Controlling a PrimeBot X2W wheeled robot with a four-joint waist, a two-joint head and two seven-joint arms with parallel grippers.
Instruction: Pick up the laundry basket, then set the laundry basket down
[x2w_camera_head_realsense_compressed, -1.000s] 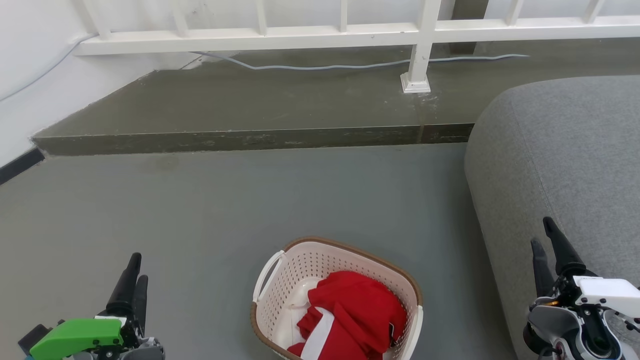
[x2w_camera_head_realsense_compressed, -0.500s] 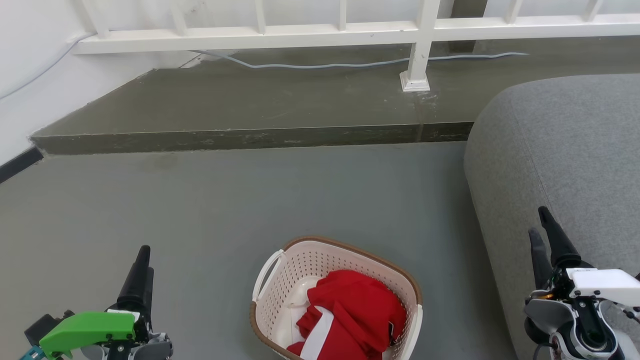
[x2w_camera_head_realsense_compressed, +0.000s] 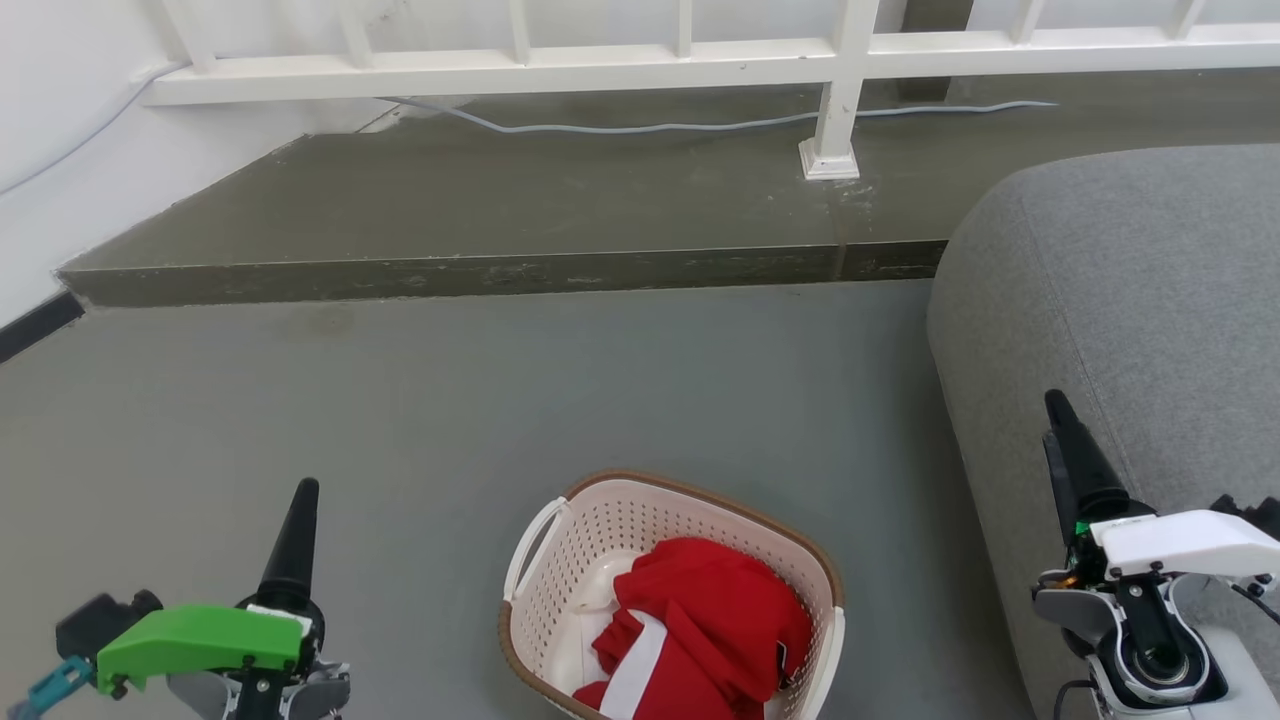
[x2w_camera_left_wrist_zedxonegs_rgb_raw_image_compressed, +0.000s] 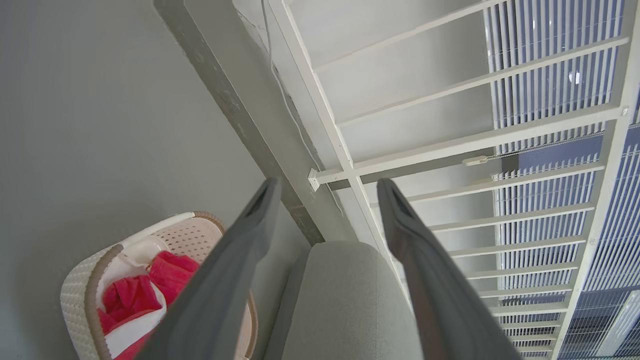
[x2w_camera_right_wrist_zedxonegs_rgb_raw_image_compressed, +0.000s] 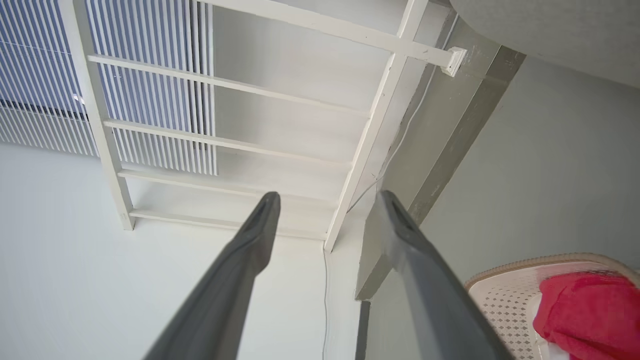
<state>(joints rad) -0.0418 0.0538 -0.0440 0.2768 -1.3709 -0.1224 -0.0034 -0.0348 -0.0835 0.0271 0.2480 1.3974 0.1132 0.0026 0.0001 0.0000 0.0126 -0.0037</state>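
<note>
Left fingers: the left gripper (x2w_camera_head_realsense_compressed: 305, 493) has its two dark fingers spread apart in the left wrist view (x2w_camera_left_wrist_zedxonegs_rgb_raw_image_compressed: 328, 185), and they hold nothing.
Right fingers: the right gripper (x2w_camera_head_realsense_compressed: 1056, 405) is spread the same way in its own wrist view (x2w_camera_right_wrist_zedxonegs_rgb_raw_image_compressed: 328, 196), and it holds nothing either.
What changed: both grippers are higher in the head view than a second ago. Each has turned, so its two fingers now line up and look like one spike.
What stayed: the laundry basket (x2w_camera_head_realsense_compressed: 590, 560) sits in the same spot.
Basket: it stands on the grey floor (x2w_camera_head_realsense_compressed: 450, 400), between the two grippers and touching neither. A red and white piece of clothing (x2w_camera_head_realsense_compressed: 710, 620) lies inside it. One white loop handle (x2w_camera_head_realsense_compressed: 533, 545) is on the side toward the left gripper.
Basket from the wrists: it shows low in the left wrist view (x2w_camera_left_wrist_zedxonegs_rgb_raw_image_compressed: 75, 295) and in the low right corner of the right wrist view (x2w_camera_right_wrist_zedxonegs_rgb_raw_image_compressed: 500, 300).
In the way: a grey sofa (x2w_camera_head_realsense_compressed: 1130, 290) bulges out just beside the basket, and the right gripper hangs in front of it.
Farther back: a low step (x2w_camera_head_realsense_compressed: 500, 270) crosses the floor. On it stands a white railing (x2w_camera_head_realsense_compressed: 600, 70), with a pale cable (x2w_camera_head_realsense_compressed: 650, 128) lying along it.
</note>
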